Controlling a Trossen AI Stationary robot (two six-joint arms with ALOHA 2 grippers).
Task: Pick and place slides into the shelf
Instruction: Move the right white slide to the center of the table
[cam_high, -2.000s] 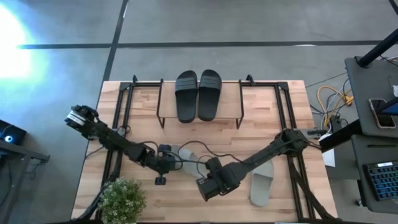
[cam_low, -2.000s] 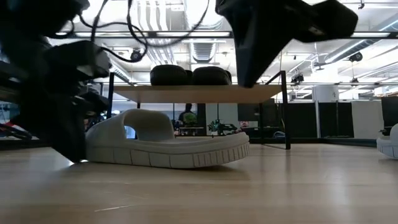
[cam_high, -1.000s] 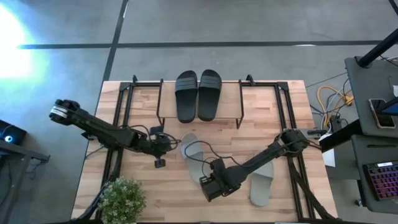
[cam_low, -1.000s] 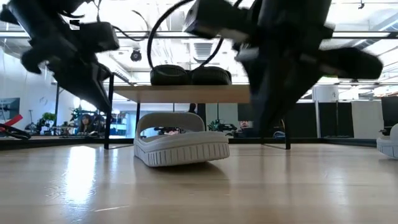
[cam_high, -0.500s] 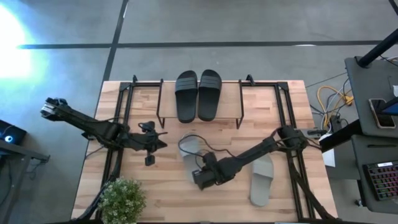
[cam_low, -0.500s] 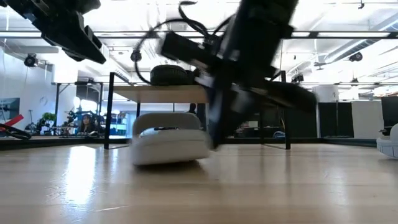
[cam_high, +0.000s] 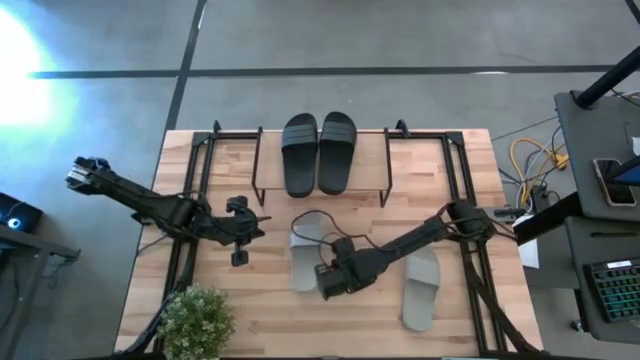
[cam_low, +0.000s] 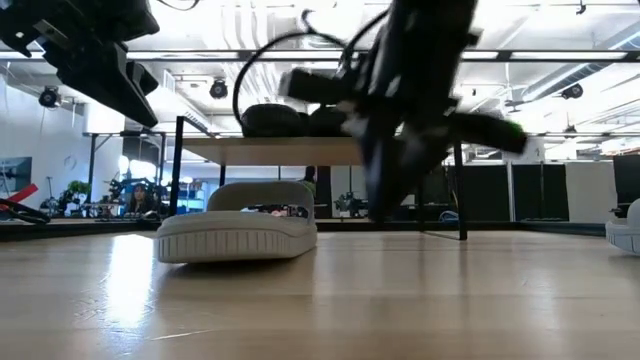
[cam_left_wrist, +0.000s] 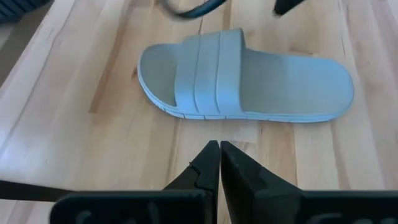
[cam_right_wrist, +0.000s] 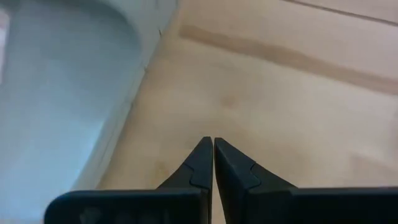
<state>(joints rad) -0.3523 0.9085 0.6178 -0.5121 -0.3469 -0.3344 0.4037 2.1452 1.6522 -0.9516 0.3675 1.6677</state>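
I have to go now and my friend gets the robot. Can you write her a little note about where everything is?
Left pincer: shut, empty, left of the near pale slide.
Right pincer: shut, empty, low beside that same slide.
Two black slides sit on the shelf: done.
The second pale slide lies on the table further right.
Left to do: both pale slides still need to go onto the shelf.
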